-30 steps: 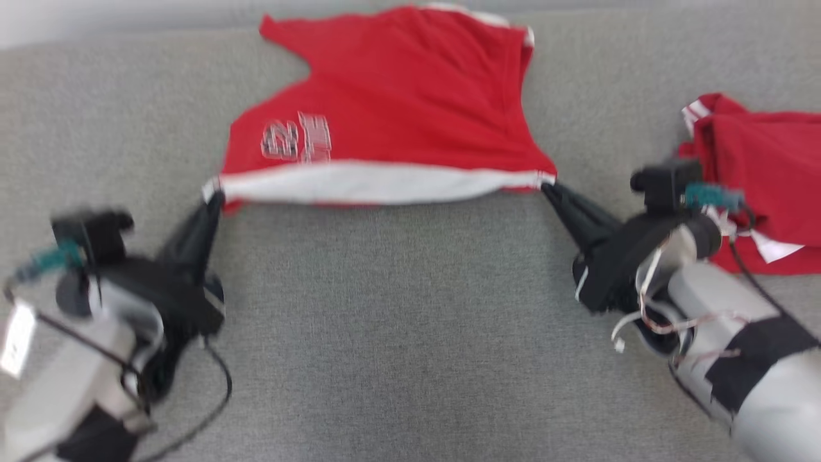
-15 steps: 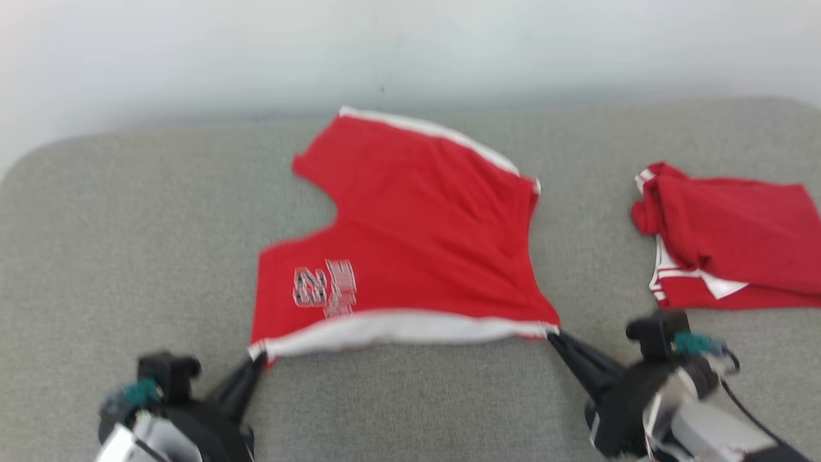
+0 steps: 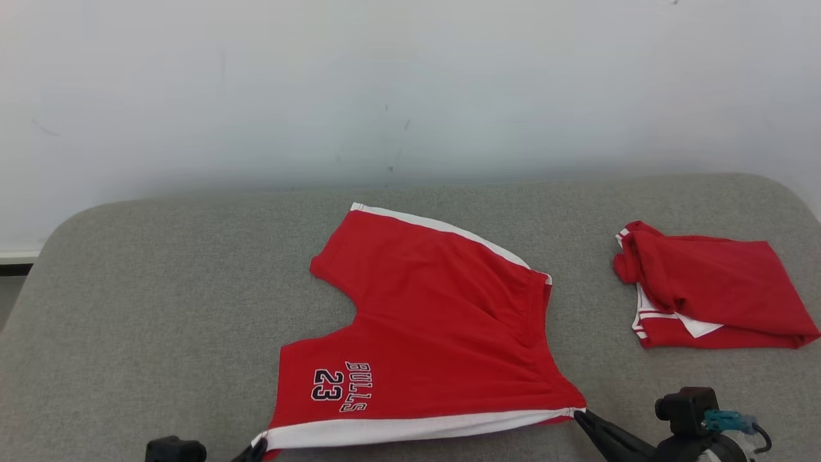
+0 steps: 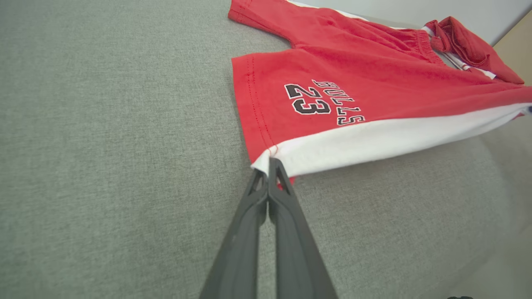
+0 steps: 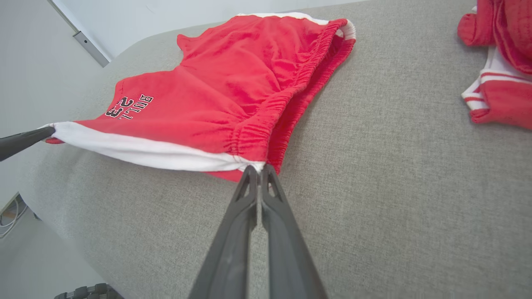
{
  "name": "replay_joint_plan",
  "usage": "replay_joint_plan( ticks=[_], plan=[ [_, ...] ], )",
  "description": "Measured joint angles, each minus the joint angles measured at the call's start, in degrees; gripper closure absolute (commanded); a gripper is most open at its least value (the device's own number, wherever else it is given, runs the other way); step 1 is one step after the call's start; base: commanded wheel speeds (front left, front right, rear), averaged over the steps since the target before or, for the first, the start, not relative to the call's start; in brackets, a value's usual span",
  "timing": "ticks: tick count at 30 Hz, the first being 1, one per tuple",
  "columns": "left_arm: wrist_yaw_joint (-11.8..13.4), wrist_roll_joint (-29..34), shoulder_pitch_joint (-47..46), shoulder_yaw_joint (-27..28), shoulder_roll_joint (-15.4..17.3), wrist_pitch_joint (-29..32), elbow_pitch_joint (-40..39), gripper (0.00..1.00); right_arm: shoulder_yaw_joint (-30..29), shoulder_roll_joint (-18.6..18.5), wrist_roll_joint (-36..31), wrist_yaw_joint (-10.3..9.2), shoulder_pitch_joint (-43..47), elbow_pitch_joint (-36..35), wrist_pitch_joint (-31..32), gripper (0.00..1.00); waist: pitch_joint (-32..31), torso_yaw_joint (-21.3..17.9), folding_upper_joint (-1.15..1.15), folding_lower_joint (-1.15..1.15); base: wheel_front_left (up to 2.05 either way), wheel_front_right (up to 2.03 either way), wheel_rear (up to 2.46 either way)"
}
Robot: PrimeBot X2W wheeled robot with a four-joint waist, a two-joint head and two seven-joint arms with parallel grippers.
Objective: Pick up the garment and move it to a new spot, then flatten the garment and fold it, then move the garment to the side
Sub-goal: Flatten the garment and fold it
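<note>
Nearest the robot, the left hand has its two dark fingers pressed together on the near left corner of the red shorts, pinching the end of the white side stripe where it meets the leg hem. To the right, at the same nearness, the right hand is likewise closed, pinching the near right corner, where the stripe meets the gathered waistband. The stripe runs taut and nearly straight from one hand to the other, forming the near edge of the garment.

The rest of the shorts lies beyond both hands, spread on the grey fabric-covered counter around its middle. The black "BULLS 23" print sits on the near left leg, just past the stripe. The waistband runs along the right side and the far leg reaches away to the left, with a second white stripe along its far edge.

Farther right, well apart from the shorts, a second red garment with white trim lies loosely folded. A pale wall stands behind the counter.
</note>
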Motion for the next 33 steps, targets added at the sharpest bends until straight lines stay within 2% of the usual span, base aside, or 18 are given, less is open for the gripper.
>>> replay_joint_plan(
  ticks=[4, 13, 21, 33],
  plan=[
    [0.94, 0.00, 2.12, -0.64, -0.20, 0.00, -1.13, 1.00, -0.14, -0.18, 1.04, -0.56, 2.19, -1.02, -0.18, 1.00, -0.56, 0.15, 0.00, 0.01, 0.00, 0.00, 0.00],
    [1.42, 0.02, 2.99, -1.70, -0.25, 0.63, -1.76, 1.00, 0.41, -0.48, 1.22, -2.07, 4.01, -1.59, 0.44, 1.00, -0.69, 0.37, 0.00, 0.02, 0.00, 0.00, 0.00],
    [1.42, -0.92, 3.00, -1.99, -1.32, 2.24, -1.46, 1.00, 1.08, 0.00, 1.20, -4.42, 4.01, -0.90, 2.42, 1.00, -0.57, 0.81, 0.01, 0.02, 0.00, 0.00, 0.00],
    [1.42, -1.05, 3.10, -3.11, -2.10, 4.77, 0.58, 1.00, 2.69, 0.57, 1.20, -6.03, 4.03, 0.58, 5.54, 1.00, -0.55, 1.18, 0.01, 0.02, 0.00, 0.00, 0.00]
  ],
)
